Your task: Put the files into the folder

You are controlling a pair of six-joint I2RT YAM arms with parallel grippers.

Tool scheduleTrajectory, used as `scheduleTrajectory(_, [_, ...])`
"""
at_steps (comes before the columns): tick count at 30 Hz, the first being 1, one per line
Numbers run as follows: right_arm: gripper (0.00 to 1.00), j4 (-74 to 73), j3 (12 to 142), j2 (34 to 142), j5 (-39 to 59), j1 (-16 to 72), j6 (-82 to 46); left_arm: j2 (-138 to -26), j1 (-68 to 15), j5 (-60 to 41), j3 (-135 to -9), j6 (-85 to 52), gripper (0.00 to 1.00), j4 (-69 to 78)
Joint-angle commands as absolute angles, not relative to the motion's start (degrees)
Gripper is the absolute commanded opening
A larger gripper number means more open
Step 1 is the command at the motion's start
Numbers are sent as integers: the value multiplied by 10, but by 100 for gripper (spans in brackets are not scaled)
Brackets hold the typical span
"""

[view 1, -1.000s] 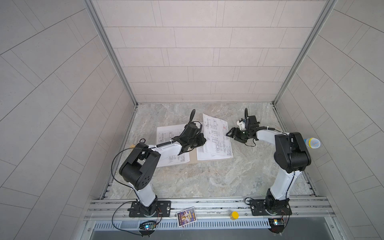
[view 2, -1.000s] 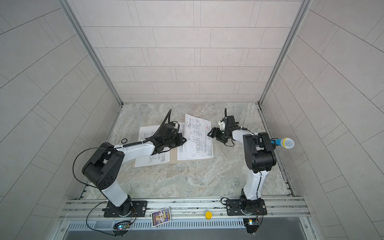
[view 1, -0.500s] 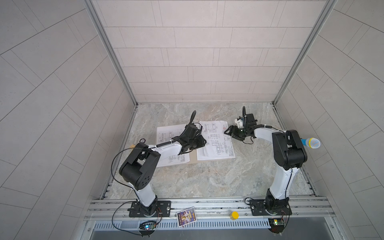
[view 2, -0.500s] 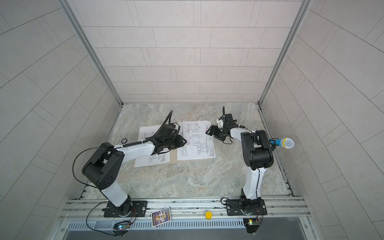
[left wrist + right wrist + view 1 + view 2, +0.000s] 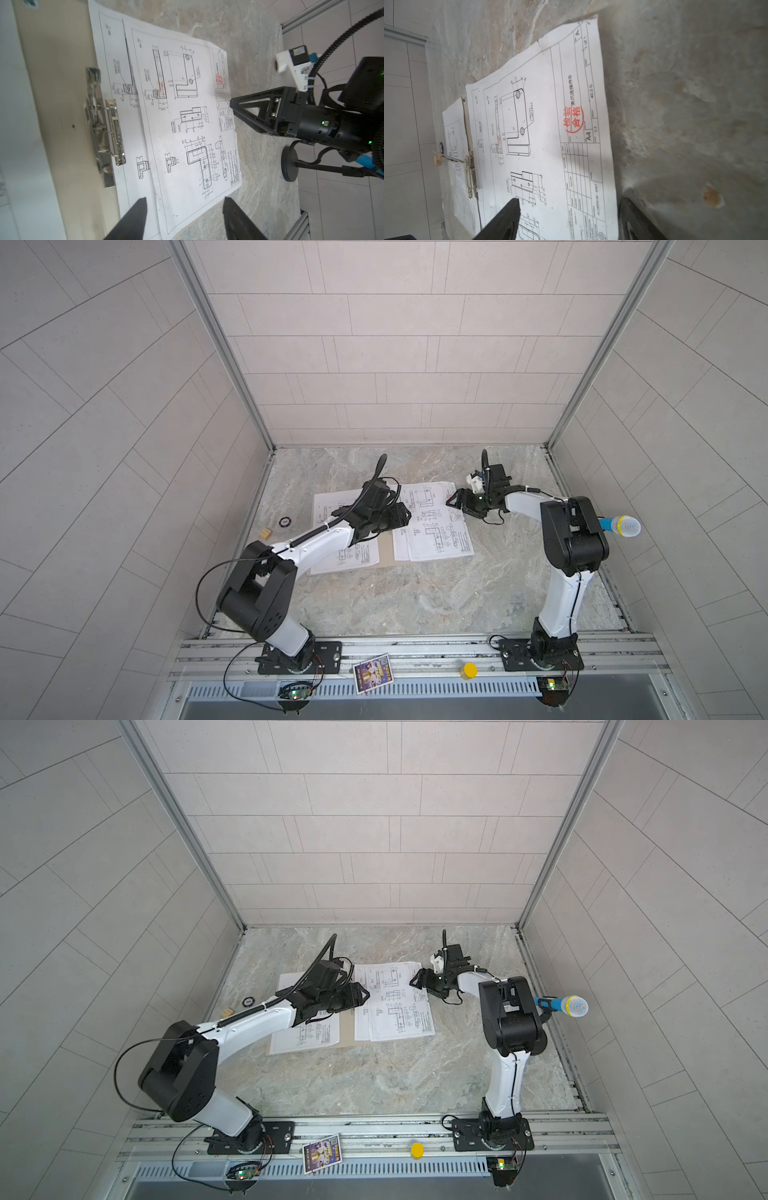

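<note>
Top views both show the near rail at 6 o'clock with a picture card (image 5: 372,673) and a yellow cap (image 5: 470,670) on it, off the tabletop (image 5: 415,605)

Further in, the folder (image 5: 385,549) lies open and flat just 9 o'clock of tabletop centre, and only a tan strip shows between the files (image 5: 432,531). One sheet (image 5: 353,560) is on its 9 o'clock half, partly under the left arm. Two overlapped sheets are on the 3 o'clock half, the top one skewed, with a red stamp (image 5: 574,120) near its far outer corner. Can't tell if the cover reaches under their outer edge

Same depth: wooden block (image 5: 265,534) and black ring (image 5: 284,521) at the 9 o'clock edge, blue microphone (image 5: 621,526) at 3 o'clock past the right arm's elbow

Left end effector (image 5: 405,516) is over the spine area. In the left wrist view its fingers (image 5: 137,218) stand apart with nothing between them, above the overlapped sheets. Metal clip (image 5: 106,133) bar sits over the lower sheet's inner edge; clamped or not, can't tell

Right end effector (image 5: 455,502) is farthest, about 1 o'clock of centre at the top sheet's outer edge. Its jaws are apart and grip nothing. One finger (image 5: 508,214) is over paper, the other over bare tabletop. Contact with the sheet: can't tell
</note>
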State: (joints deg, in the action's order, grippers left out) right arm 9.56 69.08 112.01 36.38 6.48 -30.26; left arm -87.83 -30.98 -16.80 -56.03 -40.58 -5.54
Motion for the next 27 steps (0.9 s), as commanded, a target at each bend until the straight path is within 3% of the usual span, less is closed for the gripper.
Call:
scheduleTrajectory(1, [75, 133, 688, 1142, 356, 71, -299, -832, -290, -138, -550, -378, 70, -90])
scheduleTrajectory(15, [74, 127, 690, 1129, 361, 84, -314, -802, -163, -204, -444, -379, 75, -59])
scheduleTrajectory(27, [74, 124, 695, 1126, 357, 95, -323, -837, -154, -245, -431, -383, 74, -21])
